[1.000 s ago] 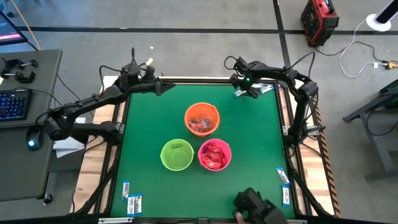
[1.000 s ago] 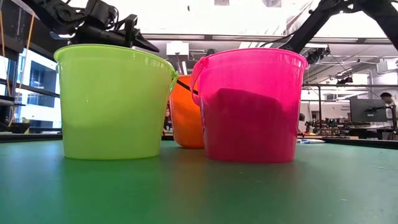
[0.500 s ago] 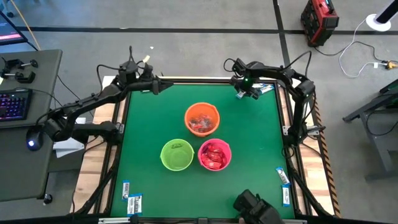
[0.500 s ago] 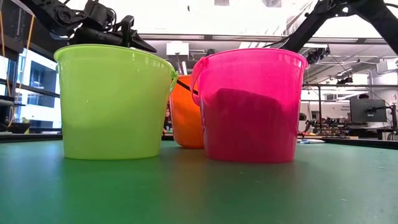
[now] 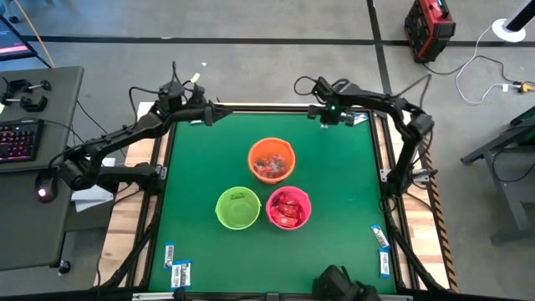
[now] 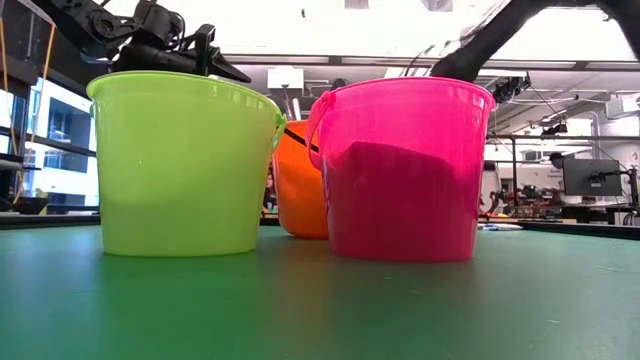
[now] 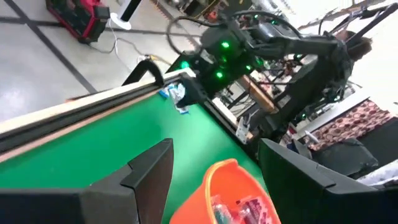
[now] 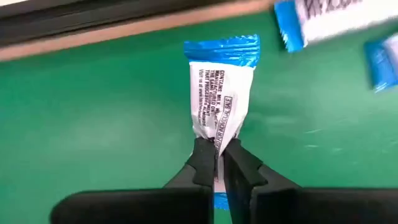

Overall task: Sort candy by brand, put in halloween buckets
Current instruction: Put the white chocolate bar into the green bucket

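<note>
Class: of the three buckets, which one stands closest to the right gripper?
The orange bucket; it is the farthest of the three, nearest the right gripper, while the green and pink stand in front.

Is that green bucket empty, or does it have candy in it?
Empty, apparently: from above, the green bucket shows only its own lime floor, while the orange bucket and pink bucket hold wrappers.

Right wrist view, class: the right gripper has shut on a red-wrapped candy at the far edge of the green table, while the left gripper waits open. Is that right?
Not quite. The right gripper is shut on a blue-and-white wrapped candy, not a red one; the right wrist view shows it. The rest holds: it is at the far edge of the green table, and the left gripper waits open.
</note>
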Available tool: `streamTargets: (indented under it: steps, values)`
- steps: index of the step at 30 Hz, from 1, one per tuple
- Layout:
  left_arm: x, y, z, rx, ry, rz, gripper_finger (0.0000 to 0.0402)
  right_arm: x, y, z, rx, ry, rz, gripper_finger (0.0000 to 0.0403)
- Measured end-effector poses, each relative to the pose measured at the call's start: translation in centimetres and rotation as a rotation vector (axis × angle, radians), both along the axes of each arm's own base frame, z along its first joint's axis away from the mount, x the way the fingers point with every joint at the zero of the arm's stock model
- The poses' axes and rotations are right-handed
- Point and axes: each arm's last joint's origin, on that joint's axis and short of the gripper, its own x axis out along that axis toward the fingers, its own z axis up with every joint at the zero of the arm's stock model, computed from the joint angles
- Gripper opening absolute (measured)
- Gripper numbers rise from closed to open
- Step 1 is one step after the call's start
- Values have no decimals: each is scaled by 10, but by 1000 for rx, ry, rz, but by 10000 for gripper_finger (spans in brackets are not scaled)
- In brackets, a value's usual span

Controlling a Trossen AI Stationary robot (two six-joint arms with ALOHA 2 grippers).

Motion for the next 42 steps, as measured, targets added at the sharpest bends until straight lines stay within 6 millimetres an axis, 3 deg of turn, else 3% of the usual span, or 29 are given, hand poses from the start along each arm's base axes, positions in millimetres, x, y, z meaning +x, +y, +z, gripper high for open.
streamTargets:
  steps: [6,11,14,17,21,28,34,42]
  values:
    - [1,1,5,32,-37,9,225,12,39,57,-168,-114,311,1]
    - [1,1,5,30,-40,11,225,37,86,102,-295,-418,712,1]
    - [2,0,5,-16,-54,13,225,59,118,113,-341,-575,956,1]
    - [3,-2,6,-81,-77,16,225,85,152,113,-410,-646,1153,1]
    - [8,-6,8,-139,-109,1,225,119,192,96,-466,-708,1351,1]
    - [21,-20,13,-143,-145,-97,225,160,248,69,-443,-895,1382,1]
    - [30,-40,17,-120,-147,-285,225,170,286,53,-432,-863,1213,32]
    - [33,-62,27,-62,-176,-382,225,167,317,50,-430,-839,1140,165]
